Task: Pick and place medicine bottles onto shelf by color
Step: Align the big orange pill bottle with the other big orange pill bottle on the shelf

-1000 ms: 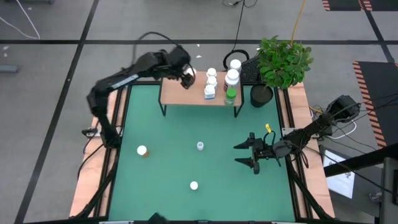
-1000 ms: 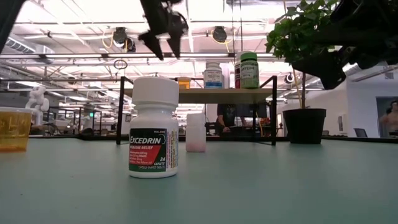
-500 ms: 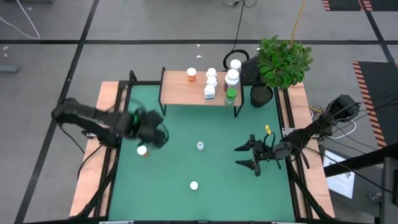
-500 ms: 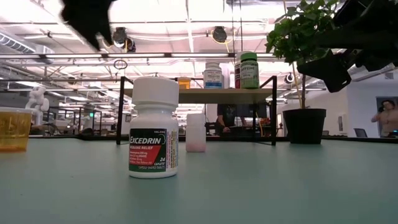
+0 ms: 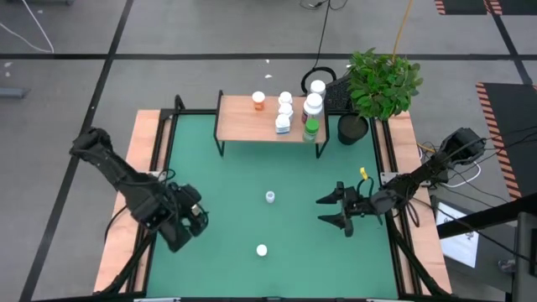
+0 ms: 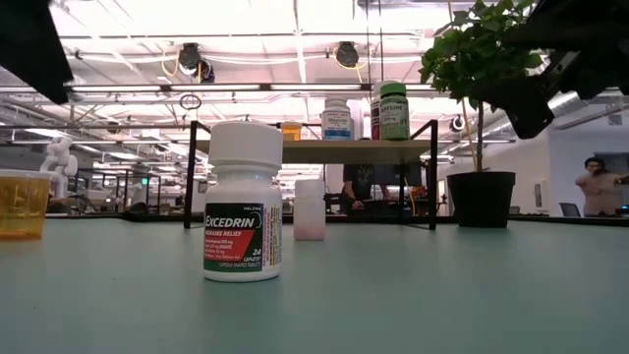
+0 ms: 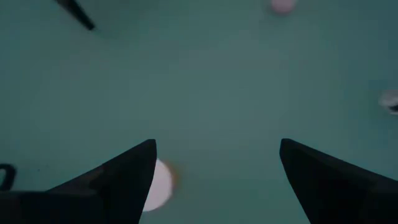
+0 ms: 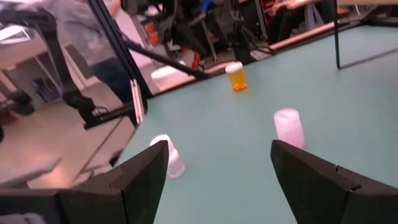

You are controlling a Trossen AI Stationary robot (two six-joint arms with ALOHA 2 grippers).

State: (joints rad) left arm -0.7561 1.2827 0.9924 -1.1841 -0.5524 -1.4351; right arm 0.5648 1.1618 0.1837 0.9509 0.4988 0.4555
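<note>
The shelf (image 5: 243,122) stands at the table's far edge and bears an orange bottle (image 5: 258,101), several white and blue-labelled bottles (image 5: 284,111) and a green bottle (image 5: 311,128). On the green table stand a pink bottle (image 5: 270,197), a white Excedrin bottle (image 5: 262,250) and a second orange bottle (image 6: 22,204). My left gripper (image 5: 193,211) is open above that orange bottle and hides it in the high view. In the left wrist view its white cap (image 7: 158,185) shows beside one finger. My right gripper (image 5: 336,210) hovers open and empty at the right.
A black plant pot (image 5: 354,127) with a leafy plant stands at the shelf's right end. Wooden strips (image 5: 126,226) run along the table's left and right sides. Open green table lies between the pink bottle and the shelf. A person (image 6: 595,187) shows in the room behind.
My left gripper has gone from above the shelf's left part toward the table's near left and down. It is now over the orange bottle on the table. The orange bottle on the shelf stays where it stood.
</note>
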